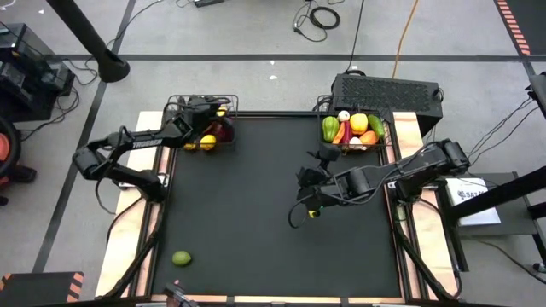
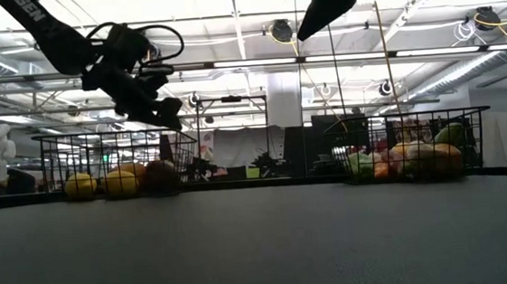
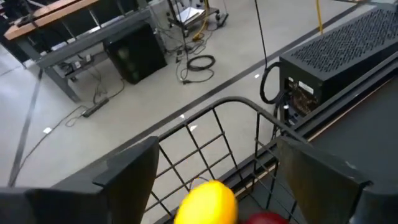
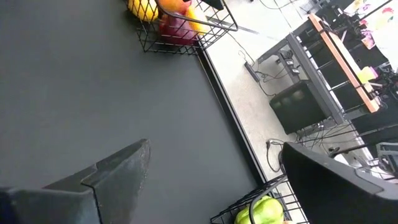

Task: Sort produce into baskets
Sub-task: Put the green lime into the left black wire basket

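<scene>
High view: the black table (image 1: 256, 213) carries two wire baskets at its far edge. The left basket (image 1: 179, 107) holds yellow lemons (image 1: 207, 142) and a dark red apple (image 1: 223, 131). The left gripper (image 1: 213, 109) hangs over this basket, its arm reaching in from the table's left side and covering part of the fruit. In the left wrist view its two fingers (image 3: 130, 171) stand apart with nothing between them, and a lemon (image 3: 206, 202) and a bit of red fruit (image 3: 270, 218) show below, inside the basket's wire wall (image 3: 217, 134).

The right basket (image 1: 386, 128) is packed with a green pepper (image 1: 330, 129), a yellow pepper (image 1: 359, 122), a carrot (image 1: 368, 137), a white garlic (image 1: 343, 115) and other pieces too crowded to tell apart. Just behind it, off the table, sits a black perforated box (image 1: 388, 88).

The right gripper (image 1: 309, 196) hovers over bare table in front of the right basket, well apart from any fruit. Its fingers (image 4: 118, 171) are spread and hold nothing.

One green lime (image 1: 180, 257) lies alone near the table's front left corner, far from both grippers and both baskets.

Low view shows the left gripper (image 2: 165, 108) above the left basket (image 2: 115, 162), and the right basket (image 2: 412, 143) with its heap of produce. Cables (image 1: 320, 15) lie on the floor beyond the table.
</scene>
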`<act>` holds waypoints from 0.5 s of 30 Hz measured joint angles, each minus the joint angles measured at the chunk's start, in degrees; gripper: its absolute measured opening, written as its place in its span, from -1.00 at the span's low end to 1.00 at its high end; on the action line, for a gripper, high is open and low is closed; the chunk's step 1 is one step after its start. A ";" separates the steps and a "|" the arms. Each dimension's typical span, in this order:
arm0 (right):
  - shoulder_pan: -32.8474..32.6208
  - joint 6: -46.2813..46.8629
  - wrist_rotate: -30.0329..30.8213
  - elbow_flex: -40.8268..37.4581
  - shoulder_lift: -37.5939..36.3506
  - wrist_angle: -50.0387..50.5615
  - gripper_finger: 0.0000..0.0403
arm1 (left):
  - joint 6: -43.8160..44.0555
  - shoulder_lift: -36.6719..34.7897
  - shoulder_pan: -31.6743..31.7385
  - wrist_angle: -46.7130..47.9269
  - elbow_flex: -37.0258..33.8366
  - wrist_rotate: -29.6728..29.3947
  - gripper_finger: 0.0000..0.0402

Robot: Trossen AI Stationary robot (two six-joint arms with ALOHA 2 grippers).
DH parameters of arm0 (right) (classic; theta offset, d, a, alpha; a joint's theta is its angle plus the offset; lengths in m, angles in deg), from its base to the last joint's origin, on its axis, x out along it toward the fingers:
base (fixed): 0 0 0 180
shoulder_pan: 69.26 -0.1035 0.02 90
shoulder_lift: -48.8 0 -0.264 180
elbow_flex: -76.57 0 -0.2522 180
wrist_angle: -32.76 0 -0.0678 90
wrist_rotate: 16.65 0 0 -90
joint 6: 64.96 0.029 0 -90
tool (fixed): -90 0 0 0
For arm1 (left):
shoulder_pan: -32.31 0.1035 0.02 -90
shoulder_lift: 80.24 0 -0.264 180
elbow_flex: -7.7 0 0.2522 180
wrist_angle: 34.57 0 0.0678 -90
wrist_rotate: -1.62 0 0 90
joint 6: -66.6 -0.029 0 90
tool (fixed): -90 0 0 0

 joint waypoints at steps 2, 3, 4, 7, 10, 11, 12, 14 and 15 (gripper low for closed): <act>0.00 -0.02 -0.02 0.00 0.00 -0.02 0.75 | 0.80 -0.13 -0.04 0.46 0.00 0.00 0.67; -0.03 -0.02 -0.02 0.00 0.00 -0.01 0.75 | 1.86 -0.57 -0.23 1.31 0.00 0.02 0.68; -0.02 0.00 -0.02 0.00 0.00 0.03 0.75 | 3.13 -1.20 -0.54 2.15 0.00 0.07 0.68; -0.02 0.00 -0.05 0.00 0.02 0.25 0.75 | 6.81 -4.54 -2.70 7.33 0.75 2.81 0.68; -0.02 -0.01 -1.25 0.00 0.02 0.24 0.75 | 10.57 -9.95 -6.34 16.24 2.13 6.42 0.68; -0.02 0.00 -1.62 0.00 0.02 0.20 0.75 | 11.65 -12.04 -7.86 20.26 2.55 7.14 0.68; -0.02 0.00 -1.97 0.00 0.02 0.18 0.75 | 12.90 -14.19 -9.59 24.52 2.85 7.60 0.68; -0.02 -0.05 -4.27 0.00 0.02 0.00 0.75 | 15.19 -18.58 -13.51 33.16 3.04 8.48 0.68; -0.02 -0.10 -5.61 0.00 0.02 -0.12 0.75 | 16.06 -20.80 -15.72 37.57 3.04 9.05 0.68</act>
